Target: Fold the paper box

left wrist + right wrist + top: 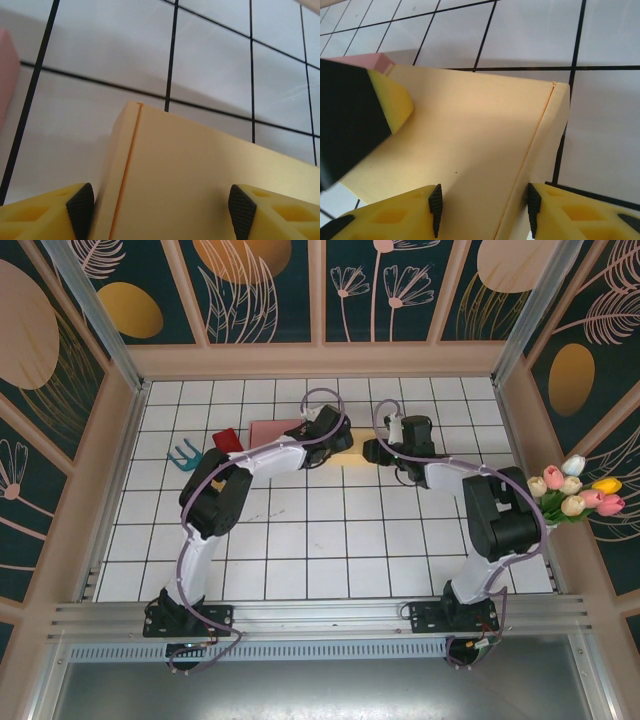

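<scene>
Paper box (345, 454) lies far-centre on the tabletop (330, 540), between my left hand (338, 438) and right hand (372, 450). Left wrist: fingers (81, 204) apart, panel ahead between them. Right wrist: pads (436, 207) astride the creased edge; clamped or not, I cannot tell.

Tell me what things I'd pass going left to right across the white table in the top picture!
teal tool → red piece → pink sheet → yellow paper box → tulips
</scene>
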{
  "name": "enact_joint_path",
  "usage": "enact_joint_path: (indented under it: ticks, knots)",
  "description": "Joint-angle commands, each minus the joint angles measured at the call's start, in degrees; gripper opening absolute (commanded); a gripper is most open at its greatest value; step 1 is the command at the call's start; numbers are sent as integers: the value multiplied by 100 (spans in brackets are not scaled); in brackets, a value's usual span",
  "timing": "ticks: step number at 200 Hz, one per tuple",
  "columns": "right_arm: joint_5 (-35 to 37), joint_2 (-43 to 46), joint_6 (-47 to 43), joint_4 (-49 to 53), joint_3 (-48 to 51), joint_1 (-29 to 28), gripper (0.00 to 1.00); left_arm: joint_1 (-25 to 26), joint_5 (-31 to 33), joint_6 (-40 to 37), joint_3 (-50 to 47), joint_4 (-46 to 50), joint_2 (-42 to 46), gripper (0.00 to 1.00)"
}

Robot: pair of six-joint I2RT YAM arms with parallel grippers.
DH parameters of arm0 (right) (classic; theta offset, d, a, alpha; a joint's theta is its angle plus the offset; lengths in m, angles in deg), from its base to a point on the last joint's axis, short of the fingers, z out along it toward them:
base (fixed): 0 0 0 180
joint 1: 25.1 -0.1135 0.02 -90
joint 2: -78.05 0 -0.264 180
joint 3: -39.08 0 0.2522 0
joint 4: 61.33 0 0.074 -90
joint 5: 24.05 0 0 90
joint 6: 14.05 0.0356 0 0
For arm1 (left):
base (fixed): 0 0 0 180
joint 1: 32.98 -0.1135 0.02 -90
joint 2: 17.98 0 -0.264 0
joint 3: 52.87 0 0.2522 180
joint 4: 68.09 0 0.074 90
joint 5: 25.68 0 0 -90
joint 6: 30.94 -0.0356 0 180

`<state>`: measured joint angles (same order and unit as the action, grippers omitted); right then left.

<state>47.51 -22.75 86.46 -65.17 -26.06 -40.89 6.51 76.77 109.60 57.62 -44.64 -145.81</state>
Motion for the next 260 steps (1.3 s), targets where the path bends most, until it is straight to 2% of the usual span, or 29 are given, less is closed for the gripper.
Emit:
enact_joint_path:
  ticks: [1, 39, 77, 102, 127, 135, 138, 144, 163, 167, 170, 173, 189, 201, 220, 233, 245, 260]
  knots:
    - [-178, -272, 8, -584, -230, 51, 51, -18, -237, -154, 289, 39, -234, 73]
    - [-39, -481, -117, -805, -322, 148, 51, -75, -20, -139, 236, 6, -339, 74]
    - [0, -661, -241, -845, -345, 188, 52, -181, 115, -114, 281, 73, -355, 82]
    - [217, -395, -197, -999, -21, 260, 54, -212, 323, -199, 350, 287, -174, 84]
    - [359, 160, -204, -755, 174, 382, 55, -213, 326, -366, -5, 128, 484, 89]
    - [439, 403, -237, -670, 283, 406, 56, -207, 366, -468, -282, -45, 828, 89]
    - [476, 509, -251, -635, 325, 418, 56, -213, 397, -501, -406, -122, 947, 97]
    - [584, 727, -275, -586, 435, 435, 56, -206, 447, -609, -653, -304, 1237, 99]
    - [1037, 1482, -346, -553, 909, 501, 71, -213, 594, -1125, -1582, -926, 2164, 99]
    - [1191, 1665, -349, -580, 1038, 525, 78, -205, 634, -1241, -1772, -1008, 2343, 98]
    - [1295, 1804, -355, -608, 1128, 531, 95, -207, 678, -1324, -1918, -1085, 2480, 99]
    - [1445, 1954, -360, -637, 1245, 538, 98, -208, 731, -1403, -2079, -1156, 2633, 99]
    - [2200, 2736, -586, -1114, 1991, 548, 99, -213, 1159, -1825, -3129, -1733, 3470, 99]
    - [2807, 3268, -883, -2054, 2788, 538, 99, -206, 1517, -2218, -4025, -2405, 4119, 99]
    - [2948, 3873, -1149, -3564, 3897, 690, 99, -207, 2184, -3115, -5640, -3686, 5114, 99]
    - [3013, 4041, -1095, -3465, 3996, 826, 99, -220, 2658, -3590, -6490, -4463, 5671, 99]
    - [3111, 4002, -979, -3111, 3892, 993, 99, -276, 3174, -3657, -6952, -4672, 6048, 99]
    - [2868, 3862, -796, -3392, 4040, 1267, 99, -478, 3099, -3825, -7367, -4906, 6344, 99]
